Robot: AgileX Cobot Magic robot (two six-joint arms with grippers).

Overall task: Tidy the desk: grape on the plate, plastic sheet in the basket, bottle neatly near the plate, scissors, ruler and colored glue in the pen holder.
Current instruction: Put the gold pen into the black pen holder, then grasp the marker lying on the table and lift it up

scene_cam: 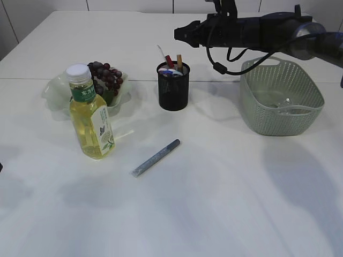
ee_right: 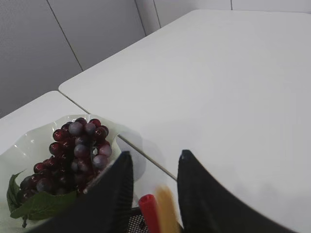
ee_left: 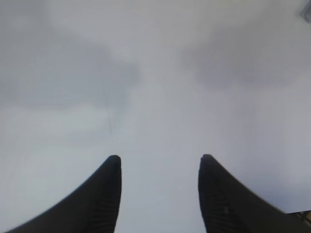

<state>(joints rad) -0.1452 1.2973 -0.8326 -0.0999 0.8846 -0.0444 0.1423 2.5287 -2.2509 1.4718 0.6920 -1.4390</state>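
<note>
Near the middle of the white table [scene_cam: 225, 187], toward its front edge, lies the slim grey-blue glitter glue pen [scene_cam: 156, 158], clear of the black mesh pen holder [scene_cam: 173, 87]. It looks light, stiff and smooth, likely to roll; mid-barrel seems the safest hold. Above the holder, the right gripper [ee_right: 151, 167] hangs with jaws parted, empty. The left gripper [ee_left: 159, 162] is spread over bare tabletop.

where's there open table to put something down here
Free: the wide front stretch of table below the glue pen, and the gap between pen holder and basket. Crowded: left side, where the bottle stands right in front of the grape plate.
</note>
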